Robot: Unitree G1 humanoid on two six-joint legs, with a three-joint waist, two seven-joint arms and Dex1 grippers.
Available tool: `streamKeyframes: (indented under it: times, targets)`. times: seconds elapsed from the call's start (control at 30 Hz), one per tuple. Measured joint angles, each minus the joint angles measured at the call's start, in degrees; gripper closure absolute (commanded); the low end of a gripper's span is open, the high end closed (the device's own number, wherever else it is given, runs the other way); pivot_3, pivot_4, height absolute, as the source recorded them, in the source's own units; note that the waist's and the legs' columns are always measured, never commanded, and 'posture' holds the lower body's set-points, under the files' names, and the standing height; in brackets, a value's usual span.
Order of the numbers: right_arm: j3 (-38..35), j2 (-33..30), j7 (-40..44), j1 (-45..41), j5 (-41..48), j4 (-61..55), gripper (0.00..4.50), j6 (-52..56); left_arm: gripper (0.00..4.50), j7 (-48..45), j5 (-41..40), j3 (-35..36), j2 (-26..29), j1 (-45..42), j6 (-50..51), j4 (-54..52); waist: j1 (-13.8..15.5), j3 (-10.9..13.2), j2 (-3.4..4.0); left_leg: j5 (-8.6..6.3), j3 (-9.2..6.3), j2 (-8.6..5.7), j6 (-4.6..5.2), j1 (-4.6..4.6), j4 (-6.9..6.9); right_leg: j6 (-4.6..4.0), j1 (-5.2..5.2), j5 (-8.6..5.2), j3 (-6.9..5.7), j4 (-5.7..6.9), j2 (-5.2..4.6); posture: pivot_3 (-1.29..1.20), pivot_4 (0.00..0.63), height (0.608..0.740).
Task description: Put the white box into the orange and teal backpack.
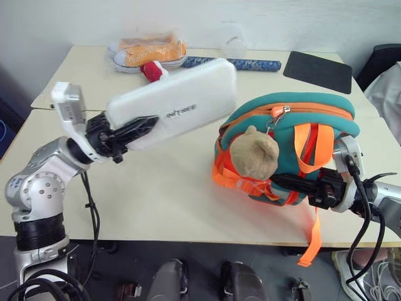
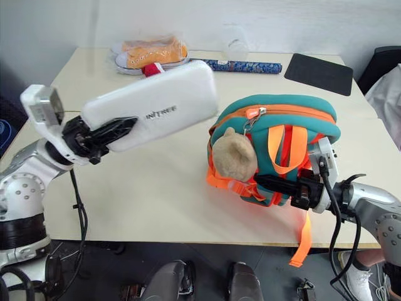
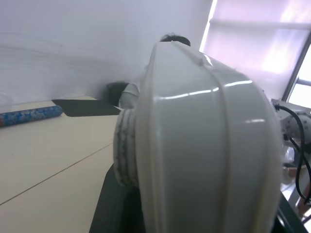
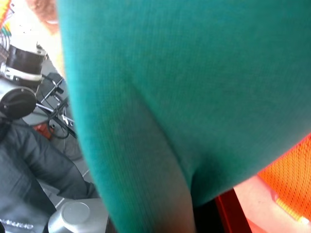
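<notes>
The left gripper (image 1: 135, 130) is clamping one end of the white box (image 1: 172, 106), holding it in the air, cantilevered toward the backpack (image 1: 285, 147). The box looks stiff, smooth, probably slippery. The right gripper (image 1: 289, 183) is pinching the soft backpack's fabric.

The white box (image 1: 178, 108) is held tilted above the table, just beside the upright, zipped orange and teal backpack (image 1: 294, 135).
</notes>
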Motion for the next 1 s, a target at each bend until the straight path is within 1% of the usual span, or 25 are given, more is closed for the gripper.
streamKeyframes:
  times: [0.1,0.17,0.27,0.37,0.47,0.57,0.63,0.73,0.8,0.87,0.93,1.0]
  targets:
    - [0.2,0.5,0.1,-0.6,-0.7,0.0,4.47,-0.2,3.30,-5.4,5.8,-6.3,-0.1,-2.2,-5.7,2.3,0.2,0.0,0.00,-0.04,0.06,0.00,-0.06,0.00,-0.03,0.00,-0.02,0.00,0.05,-0.04,0.00,0.00,0.150,0.740]
    - [0.3,0.6,0.2,-0.6,-1.0,0.0,4.47,-0.2,3.30,-8.3,8.5,-8.8,-0.1,-2.8,-8.5,4.3,0.2,0.0,0.00,-0.04,0.06,0.02,-0.03,0.00,-0.04,0.00,-0.04,0.00,0.06,-0.06,0.01,0.00,0.150,0.740]
    - [0.3,0.7,0.3,-0.7,-1.3,0.1,4.47,-0.1,3.30,-11.0,15.0,-13.0,-0.1,-6.1,-15.0,9.3,0.2,0.0,0.00,-0.02,0.07,0.03,0.00,-0.01,-0.02,0.00,-0.05,0.00,0.05,-0.08,0.01,0.00,0.150,0.740]
    - [0.3,0.8,0.4,-1.1,-1.3,0.2,4.47,-0.1,3.30,-10.1,20.9,-17.2,-3.9,-12.7,-17.9,15.1,0.8,0.0,-0.03,-0.03,0.06,0.02,0.08,-0.06,0.03,0.08,-0.02,0.04,0.02,-0.11,-0.04,0.00,0.150,0.740]
    - [0.2,0.8,0.7,-1.1,-1.1,0.2,4.47,0.1,3.30,-10.6,25.9,-22.3,-6.1,-18.7,-19.3,18.6,0.8,0.0,-0.03,-0.05,0.07,0.01,0.20,-0.11,0.03,0.13,-0.02,0.08,0.03,-0.24,-0.03,0.00,0.150,0.740]
    - [0.1,0.8,0.9,-1.3,-0.9,0.2,4.47,0.3,3.30,-11.0,30.8,-27.5,-11.4,-26.4,-19.3,24.1,1.4,0.0,-0.02,-0.05,0.06,0.00,0.27,-0.22,0.11,0.17,-0.02,0.10,-0.06,-0.32,0.00,0.00,0.150,0.740]
    - [0.1,0.8,1.0,-1.4,-0.9,0.2,4.47,0.3,3.30,-10.5,33.3,-29.8,-17.2,-31.2,-19.3,29.9,1.5,0.0,-0.03,-0.03,0.06,-0.01,0.34,-0.32,0.19,0.18,-0.03,0.11,-0.16,-0.34,0.03,0.00,0.150,0.740]
    - [0.2,1.2,0.9,-2.1,-1.0,0.1,4.47,0.3,3.30,-9.7,35.9,-31.4,-23.5,-34.7,-21.1,37.5,1.3,0.0,-0.02,-0.01,0.05,0.00,0.39,-0.47,0.23,0.25,-0.11,0.14,-0.58,-0.30,0.08,0.00,0.150,0.740]
    - [0.2,2.1,0.3,-2.2,-1.0,0.1,4.50,0.1,2.58,-9.0,37.0,-31.2,-26.9,-36.1,-23.8,42.9,1.1,0.0,-0.02,-0.01,0.03,0.02,0.39,-0.51,0.23,0.25,-0.12,0.14,-0.69,-0.32,0.08,0.00,0.150,0.740]
    - [0.2,2.9,-0.5,-2.2,-1.1,-0.3,4.50,0.0,2.07,-7.8,37.2,-29.5,-29.6,-36.3,-27.7,47.5,1.0,0.0,0.00,0.00,-0.06,0.03,0.40,-0.57,0.27,0.25,-0.12,0.14,-0.77,-0.32,0.06,0.00,0.150,0.740]
    - [0.2,3.9,-1.7,-2.1,-1.2,-0.6,4.50,-0.1,1.45,-7.0,37.1,-27.4,-30.7,-36.3,-31.3,50.5,0.9,0.0,0.00,0.01,-0.22,0.03,0.40,-0.71,0.45,0.25,-0.12,0.14,-0.79,-0.36,0.02,0.00,0.150,0.740]
    - [0.2,4.2,-2.5,-1.9,-1.2,-1.3,4.50,-0.2,0.89,-8.0,36.8,-25.5,-29.8,-36.2,-33.5,51.7,0.6,0.0,0.01,0.01,-0.29,0.03,0.40,-0.75,0.58,0.25,-0.12,0.14,-0.78,-0.40,-0.02,0.00,0.150,0.740]
